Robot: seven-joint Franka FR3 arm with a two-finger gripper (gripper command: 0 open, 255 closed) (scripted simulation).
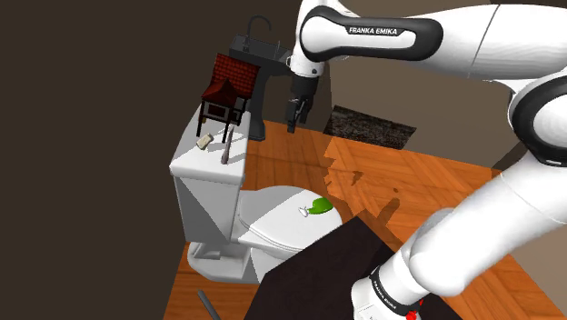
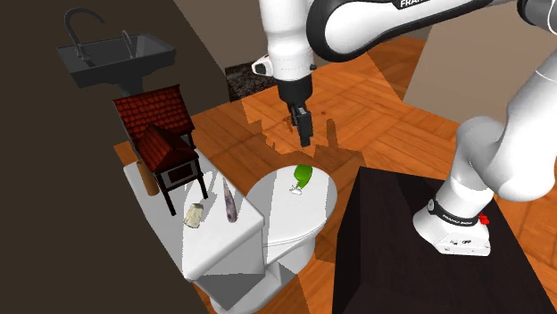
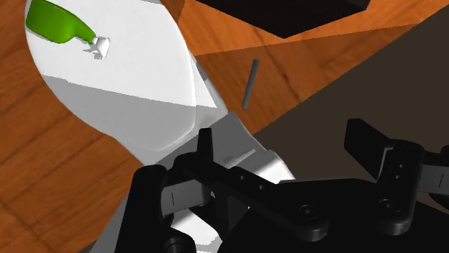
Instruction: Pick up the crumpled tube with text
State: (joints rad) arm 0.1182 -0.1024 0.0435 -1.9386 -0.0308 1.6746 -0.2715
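Note:
A green drumstick-shaped thing (image 1: pixel 320 206) (image 2: pixel 303 175) (image 3: pixel 57 23) with a white, bone-like end lies flat near the rim of the white toilet lid (image 1: pixel 273 223) (image 2: pixel 290 223) (image 3: pixel 108 79). I can read no text on it. My black gripper (image 1: pixel 293 114) (image 2: pixel 305 134) (image 3: pixel 284 144) hangs in the air well above the wooden floor, up and off to one side of the green thing, touching nothing. Its fingers (image 3: pixel 205 147) stand wide apart with nothing between them.
On the toilet tank (image 1: pixel 195 168) (image 2: pixel 219 245) stand a small red-roofed house on legs (image 1: pixel 224 91) (image 2: pixel 161 134), a crumpled beige item (image 1: pixel 204 141) (image 2: pixel 194 214) and a slim stick (image 2: pixel 230 203). A dark sink (image 2: pixel 112 58) is behind. A grey rod (image 1: pixel 207 305) (image 3: pixel 249 85) lies on the floor. The black stand (image 2: pixel 411 259) borders the toilet.

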